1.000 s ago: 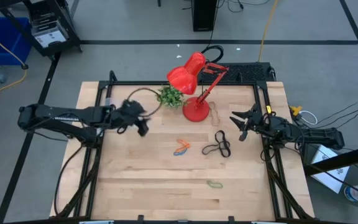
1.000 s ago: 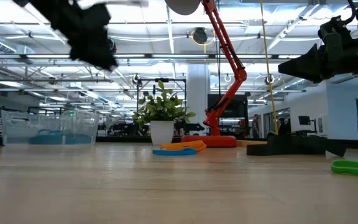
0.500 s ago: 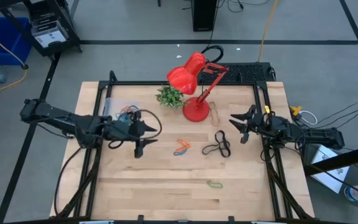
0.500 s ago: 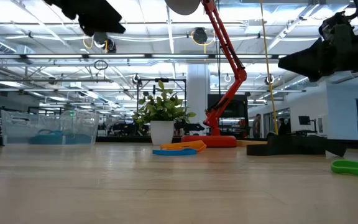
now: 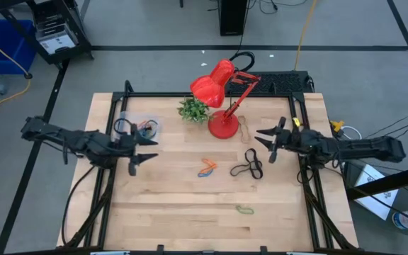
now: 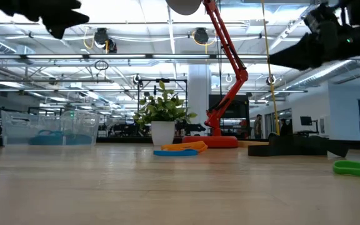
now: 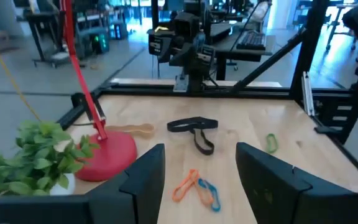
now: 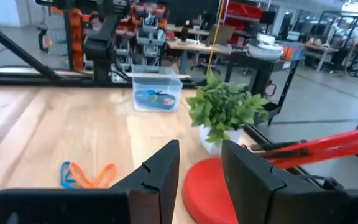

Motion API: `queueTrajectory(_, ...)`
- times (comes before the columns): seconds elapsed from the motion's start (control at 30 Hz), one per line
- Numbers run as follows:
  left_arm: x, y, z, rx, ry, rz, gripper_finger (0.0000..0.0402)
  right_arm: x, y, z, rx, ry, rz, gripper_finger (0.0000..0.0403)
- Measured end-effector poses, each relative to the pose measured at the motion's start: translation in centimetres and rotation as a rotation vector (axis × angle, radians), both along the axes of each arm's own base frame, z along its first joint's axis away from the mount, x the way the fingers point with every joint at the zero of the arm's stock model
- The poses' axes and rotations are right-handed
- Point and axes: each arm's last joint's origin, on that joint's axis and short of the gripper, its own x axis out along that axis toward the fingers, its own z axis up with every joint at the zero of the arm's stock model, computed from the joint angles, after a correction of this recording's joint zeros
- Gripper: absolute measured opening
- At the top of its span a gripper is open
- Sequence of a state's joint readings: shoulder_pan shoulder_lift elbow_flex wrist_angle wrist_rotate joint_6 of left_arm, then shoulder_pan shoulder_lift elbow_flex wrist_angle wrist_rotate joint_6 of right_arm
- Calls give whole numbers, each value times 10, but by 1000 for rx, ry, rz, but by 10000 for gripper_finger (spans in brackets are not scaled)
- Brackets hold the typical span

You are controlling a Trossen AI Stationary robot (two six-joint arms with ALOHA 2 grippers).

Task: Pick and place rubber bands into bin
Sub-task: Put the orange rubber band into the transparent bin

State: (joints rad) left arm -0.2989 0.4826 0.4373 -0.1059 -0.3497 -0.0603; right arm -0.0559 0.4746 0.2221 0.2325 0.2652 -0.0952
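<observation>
Rubber bands lie scattered on the wooden surface (image 5: 176,212): an orange and blue pair (image 5: 207,168) tangled together near the middle, black bands (image 5: 248,166) just to the right of that pair, a green band (image 5: 244,210) alone nearer the front edge, and a pale brown band (image 5: 246,128) close beside the base of the red desk lamp (image 5: 222,92). Clear bin (image 5: 137,128) sits near the back left of the surface, already containing a few bands, blue and orange among them; in the low view it shows as a see-through box (image 6: 49,128) at far left with blue bands on its bottom. Small potted plant (image 5: 195,110) stands between bin and lamp base. Left gripper (image 5: 141,151) hangs above the surface just in front of the bin, fingers spread apart and holding nothing; its wrist view shows both fingers (image 7: 143,180) well separated, with the orange and blue pair visible between them farther off. Right gripper (image 5: 265,143) is raised near the right side, just right of the lamp base and close behind the black bands, fingers apart with a clear gap and nothing between them; right wrist view confirms the gap.
</observation>
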Motion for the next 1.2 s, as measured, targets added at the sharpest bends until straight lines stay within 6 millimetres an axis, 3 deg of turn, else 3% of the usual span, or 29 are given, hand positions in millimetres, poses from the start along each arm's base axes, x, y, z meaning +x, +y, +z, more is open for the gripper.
queueTrajectory(0.23, -13, 6, -16, 14, -68, 45, 202, 41, -2, 16, -25, 162, -7, 114)
queueTrajectory(0.43, -13, 6, -17, 20, -74, 46, 203, 83, 0, 13, -132, 333, 40, 114)
queueTrajectory(0.6, -13, 6, -17, 4, -74, 48, 202, 112, 13, 3, -191, 422, 124, 114)
queueTrajectory(0.8, -13, 6, -17, -17, -69, 51, 202, 135, 29, -13, -198, 379, 315, 114)
queueTrajectory(1.03, -13, 6, -20, -4, -40, 46, 202, 152, 38, -37, -241, 376, 352, 114)
queueTrajectory(1.2, -13, 6, -20, 7, -39, 45, 202, 175, 40, -42, -241, 442, 360, 114)
